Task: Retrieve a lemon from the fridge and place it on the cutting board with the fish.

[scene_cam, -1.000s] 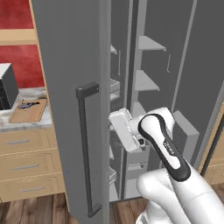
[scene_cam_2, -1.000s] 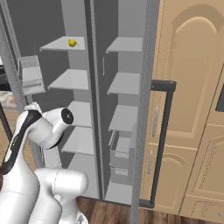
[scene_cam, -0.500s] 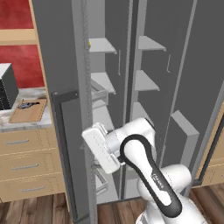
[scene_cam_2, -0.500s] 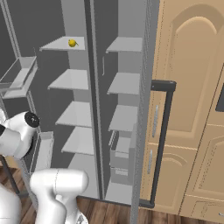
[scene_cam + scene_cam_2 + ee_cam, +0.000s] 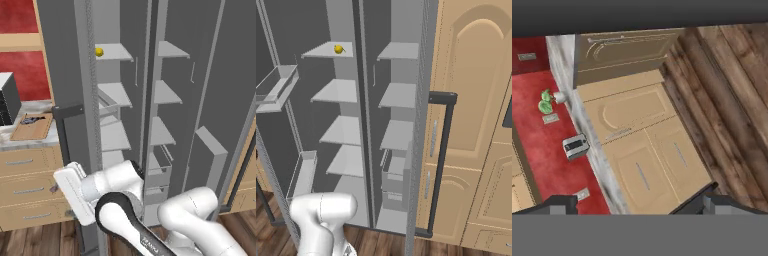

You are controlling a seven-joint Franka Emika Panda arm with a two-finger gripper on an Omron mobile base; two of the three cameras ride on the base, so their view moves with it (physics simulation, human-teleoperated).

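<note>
I have the fridge (image 5: 165, 100) standing with both doors swung wide, so that its shelves are reachable from my base. The lemon (image 5: 99, 51) lies alone on the top shelf of the left compartment, well in from that shelf's left edge; in the right base view I see it (image 5: 338, 49) there as well. The other shelves and the clear door bins look empty to me.

My gripper (image 5: 637, 204) has its two tips well apart and nothing between them. It looks away from the fridge, toward wooden cabinets and the floor, probably because the arm is folded low beside the left door.

The cutting board (image 5: 32, 126) rests on the counter left of the fridge, near the counter's front edge, with the fish (image 5: 29, 120) on it.

I judge the lemon is not yet reached; the hand must turn and rise to that top shelf.
</note>
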